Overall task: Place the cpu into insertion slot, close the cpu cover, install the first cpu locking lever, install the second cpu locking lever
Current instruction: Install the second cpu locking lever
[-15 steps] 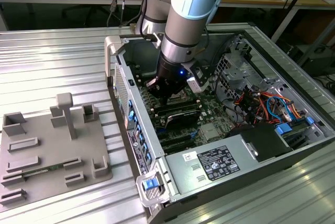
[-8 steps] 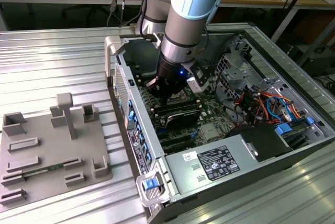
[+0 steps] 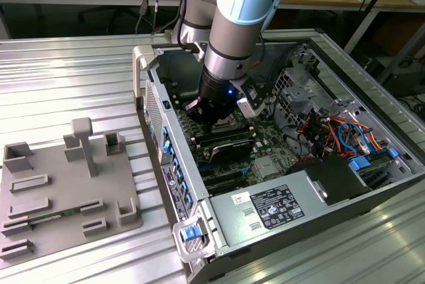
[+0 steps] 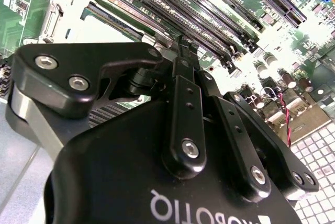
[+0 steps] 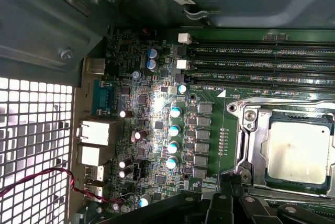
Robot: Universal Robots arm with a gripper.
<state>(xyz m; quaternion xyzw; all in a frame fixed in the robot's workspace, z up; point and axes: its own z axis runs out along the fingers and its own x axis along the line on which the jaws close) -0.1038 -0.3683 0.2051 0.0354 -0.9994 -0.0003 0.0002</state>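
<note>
The cpu (image 5: 299,150) lies flat in the insertion slot (image 5: 325,188), its silver-grey top showing through the hole of the cpu cover (image 5: 253,141), which lies down around it. A thin metal locking lever (image 5: 282,101) runs along one side of the socket; I cannot tell whether it is latched. My gripper (image 3: 210,126) reaches down into the open computer case over the motherboard. In the second wrist view the gripper (image 4: 181,43) has its black fingers (image 4: 184,85) drawn together, with nothing seen between them, right beside the socket's metal frame (image 4: 63,12).
Long black memory slots (image 5: 261,59) lie beside the socket. Capacitors (image 5: 174,130) and rear ports (image 5: 97,130) crowd the board. Case walls (image 3: 149,91), a power supply (image 3: 272,208) and cables (image 3: 332,131) surround the arm. A grey fixture plate (image 3: 63,191) lies at the exterior view's left.
</note>
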